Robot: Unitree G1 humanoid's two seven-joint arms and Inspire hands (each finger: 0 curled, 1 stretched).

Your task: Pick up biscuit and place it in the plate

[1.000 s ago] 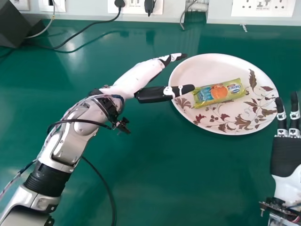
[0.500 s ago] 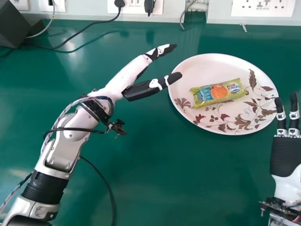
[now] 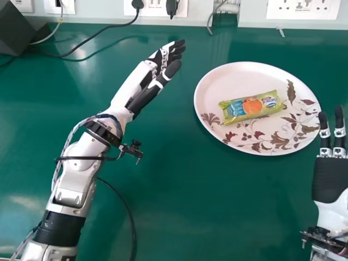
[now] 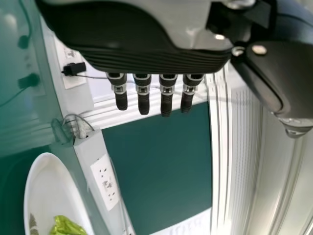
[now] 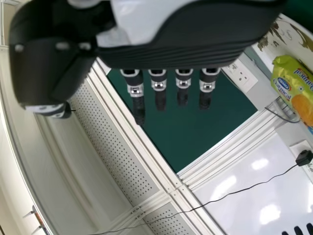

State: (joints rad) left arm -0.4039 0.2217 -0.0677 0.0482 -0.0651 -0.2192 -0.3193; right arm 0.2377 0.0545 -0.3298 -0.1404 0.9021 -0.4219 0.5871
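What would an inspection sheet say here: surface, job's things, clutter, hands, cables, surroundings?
Surface: glossy dark green table, reflecting light in places.
Job's things: yellow-green plastic biscuit packet lying on the round white plate with brown leaf patterns.
Clutter: dark grey boxy object at the far left corner.
Hands: black-and-white left hand open, left of the plate and apart from it; matching right hand open, near the plate's right side; neither holds anything.
Cables: thin black cable running from a black plug across the far left of the table.
Surroundings: pale wall with white rectangular socket panels beyond the far edge.
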